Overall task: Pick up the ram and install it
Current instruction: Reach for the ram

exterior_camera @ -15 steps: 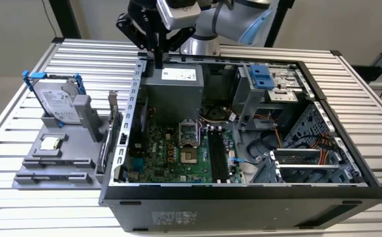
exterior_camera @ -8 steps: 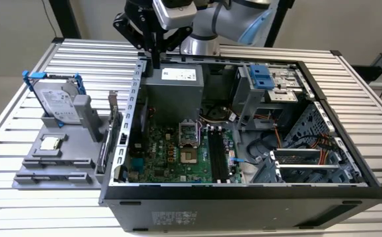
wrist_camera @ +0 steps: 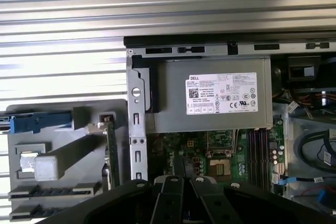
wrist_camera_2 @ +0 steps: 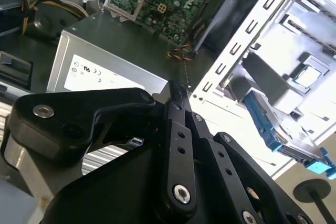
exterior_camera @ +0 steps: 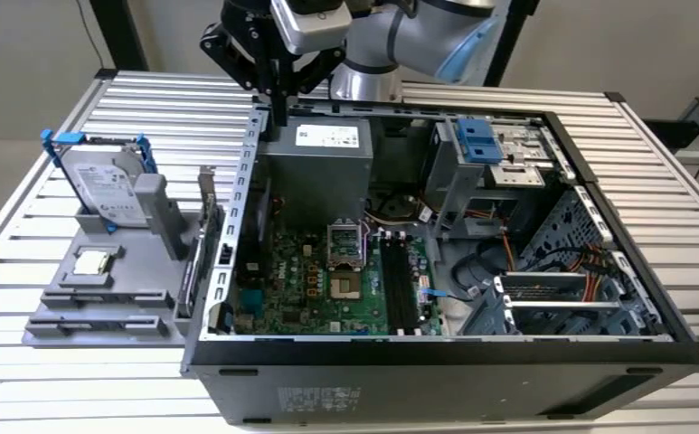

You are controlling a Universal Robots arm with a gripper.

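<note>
- Exterior view: the ram (exterior_camera: 204, 244) stands on edge in the grey fixture (exterior_camera: 84, 318), about 7 o'clock from the end effector (exterior_camera: 279, 117)
- End effector closed, gripping nothing, above the computer case (exterior_camera: 446, 380) rim
- Ram probably light, stiff, fragile; best pinched across its flat faces, mid-length

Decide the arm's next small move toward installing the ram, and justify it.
Probably shift toward the exterior view's left: the gripper hangs empty over the power supply, while the ram stands in the gray holder outside the case.
</note>
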